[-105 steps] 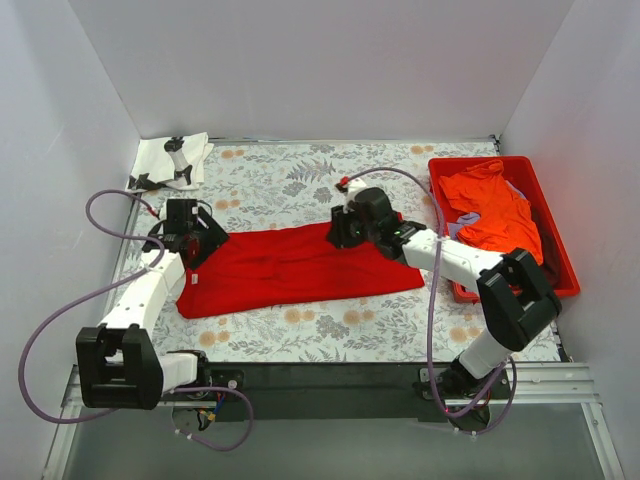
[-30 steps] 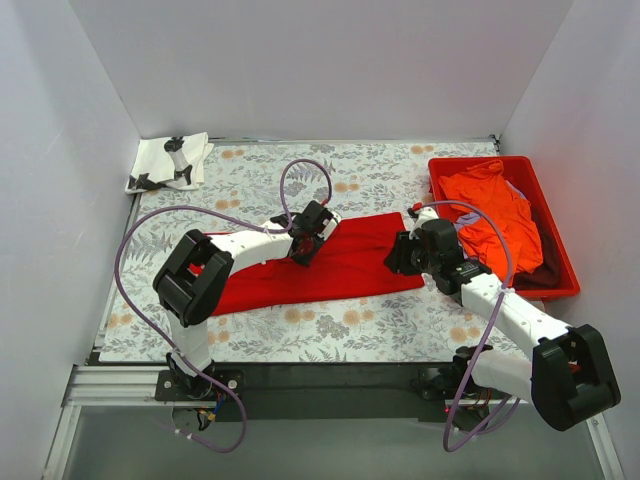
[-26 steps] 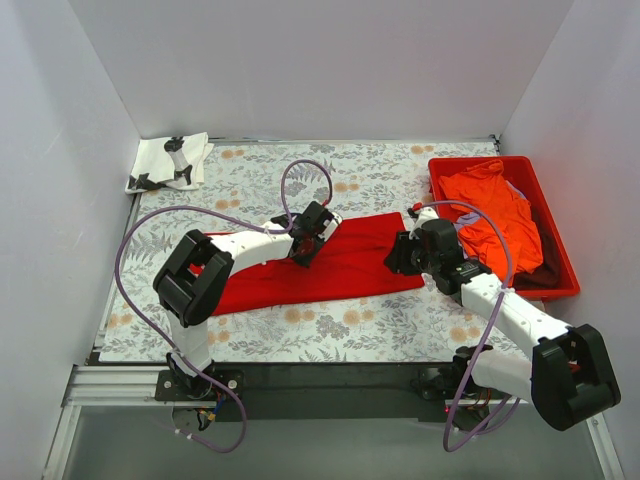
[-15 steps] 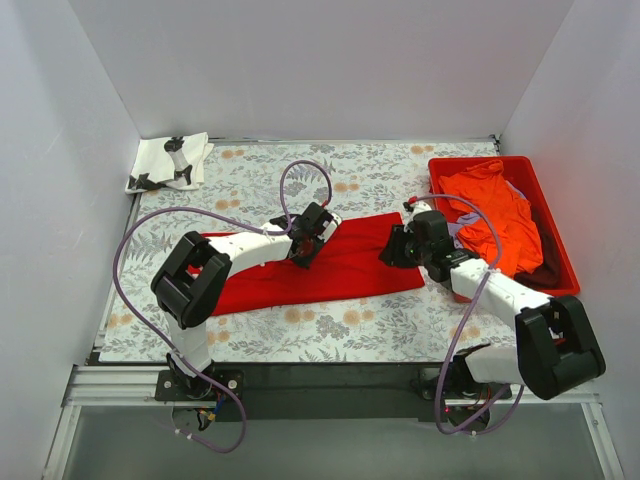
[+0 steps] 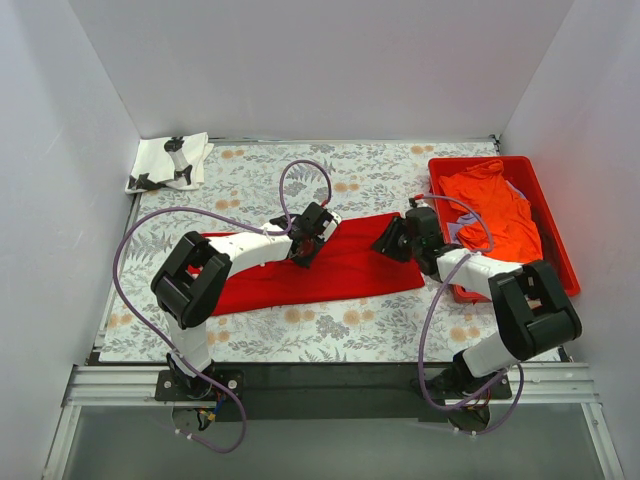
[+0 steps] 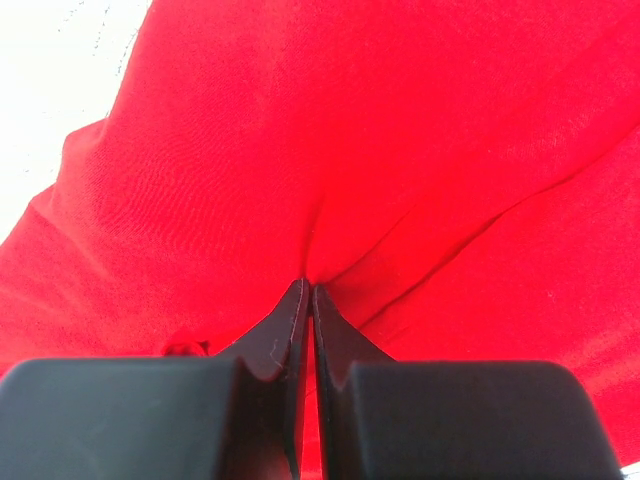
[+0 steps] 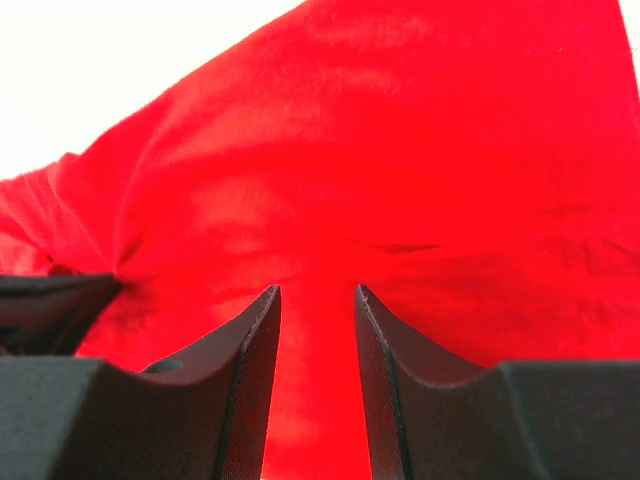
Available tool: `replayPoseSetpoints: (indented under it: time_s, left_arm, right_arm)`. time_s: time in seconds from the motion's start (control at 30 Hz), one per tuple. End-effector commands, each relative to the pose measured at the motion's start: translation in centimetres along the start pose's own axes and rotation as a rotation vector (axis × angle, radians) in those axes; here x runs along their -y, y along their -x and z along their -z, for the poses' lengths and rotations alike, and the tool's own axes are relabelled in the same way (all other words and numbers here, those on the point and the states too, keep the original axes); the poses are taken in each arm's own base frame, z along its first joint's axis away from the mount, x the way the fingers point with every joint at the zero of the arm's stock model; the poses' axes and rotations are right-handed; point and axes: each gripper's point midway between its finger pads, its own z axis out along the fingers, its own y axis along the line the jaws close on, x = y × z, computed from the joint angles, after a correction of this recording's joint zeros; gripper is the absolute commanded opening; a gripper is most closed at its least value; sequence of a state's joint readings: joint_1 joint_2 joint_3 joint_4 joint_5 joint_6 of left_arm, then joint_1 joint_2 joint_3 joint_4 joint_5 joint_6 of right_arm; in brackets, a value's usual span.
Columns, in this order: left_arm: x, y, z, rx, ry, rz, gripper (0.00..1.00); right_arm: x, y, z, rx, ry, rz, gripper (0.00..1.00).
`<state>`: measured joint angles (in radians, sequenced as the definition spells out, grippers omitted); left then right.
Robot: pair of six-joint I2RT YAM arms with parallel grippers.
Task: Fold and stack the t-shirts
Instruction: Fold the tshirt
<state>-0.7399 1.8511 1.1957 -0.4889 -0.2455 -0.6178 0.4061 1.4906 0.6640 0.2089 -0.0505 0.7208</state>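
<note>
A bright red t-shirt [image 5: 340,265] lies stretched out as a long band across the middle of the flowered table. My left gripper [image 5: 303,248] presses down on its upper middle. In the left wrist view this gripper [image 6: 308,287] is shut, and creases in the red cloth [image 6: 400,150] run together at its tips. My right gripper [image 5: 383,245] is at the shirt's right end. Its fingers [image 7: 317,290] stand open just above the red cloth [image 7: 400,150], holding nothing. An orange t-shirt [image 5: 492,205] fills the red tray [image 5: 478,160]. A white printed t-shirt [image 5: 170,162] lies at the back left corner.
The red tray stands against the right wall, close behind my right arm, with a bit of lavender cloth [image 5: 466,218] and dark cloth [image 5: 545,268] under the orange shirt. Purple cables loop over both arms. White walls close in the table on three sides.
The left gripper moved from the shirt's left end to its middle and has stayed there. Over the last second the right gripper swung back and left onto the shirt's right end.
</note>
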Motion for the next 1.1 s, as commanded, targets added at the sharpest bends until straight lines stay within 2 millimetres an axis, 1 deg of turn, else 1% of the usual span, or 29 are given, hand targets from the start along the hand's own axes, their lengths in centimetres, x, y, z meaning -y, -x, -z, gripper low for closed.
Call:
replayPoseSetpoints:
  time_s: [0.0,0.07,0.13,0.3,0.5,0.73,0.83,1.07]
  left_arm:
    - [-0.2,1.5,1.1,0.064,0.008,0.015,0.00]
    - [-0.2,1.5,1.2,0.065,0.010,0.015,0.00]
    - [-0.3,1.5,1.3,0.071,0.014,0.015,0.00]
    - [-0.5,1.2,1.3,0.071,0.022,0.016,0.00]
    - [-0.4,1.0,1.2,0.069,0.022,0.015,0.00]
    - [-0.6,1.1,1.3,0.074,0.028,0.014,0.00]
    - [-0.6,1.2,1.4,0.078,0.028,0.016,0.00]
    - [-0.8,1.3,1.6,0.081,0.036,0.016,0.00]
  right_arm:
    - [-1.3,2.7,-1.1,0.092,0.037,-0.089,0.42]
    - [-1.2,2.6,-1.6,0.089,0.038,-0.113,0.42]
    - [-0.6,2.1,-2.4,0.074,0.025,-0.130,0.42]
    - [-0.3,1.5,-3.5,0.059,0.039,-0.174,0.41]
    - [-0.5,1.2,-3.7,0.060,0.062,-0.217,0.41]
    - [-1.3,2.0,-3.4,0.077,0.088,-0.228,0.41]
    - [-1.1,2.1,-3.7,0.082,0.078,-0.237,0.41]
    - [0.1,0.8,-4.4,0.055,0.049,-0.279,0.40]
